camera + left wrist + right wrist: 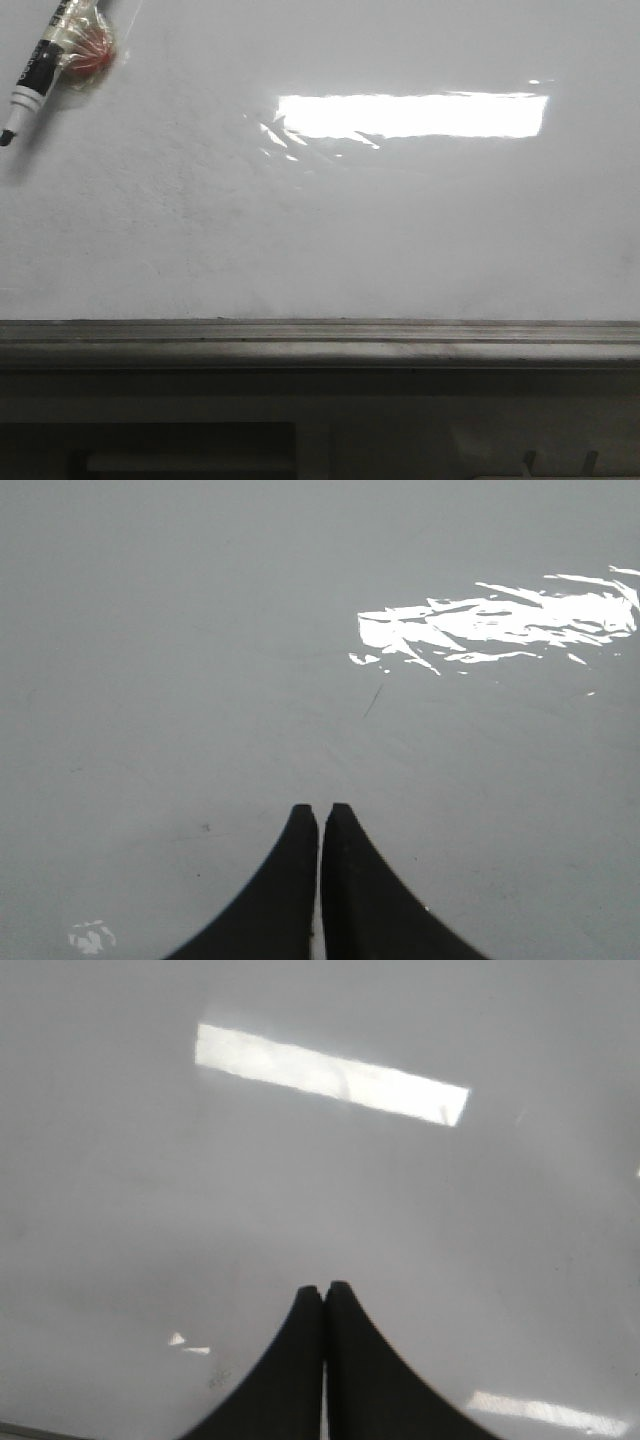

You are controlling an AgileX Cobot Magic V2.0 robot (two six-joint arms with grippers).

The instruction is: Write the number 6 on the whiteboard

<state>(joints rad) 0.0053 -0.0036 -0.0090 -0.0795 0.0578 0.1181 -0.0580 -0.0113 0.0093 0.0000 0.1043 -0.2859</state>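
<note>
The whiteboard (330,230) fills the front view, glossy white with a bright rectangular glare. No number 6 shows on it; only a faint short mark (372,701) appears in the left wrist view. A black-and-white marker (33,75) lies at the board's far left corner, tip toward me. My left gripper (320,810) is shut and empty over bare board (200,630). My right gripper (324,1288) is shut and empty over bare board (150,1210). Neither gripper shows in the front view.
A red round object in clear wrap (88,52) lies against the marker. A dull grey ledge (320,345) runs along the board's near edge, with dark structure below it.
</note>
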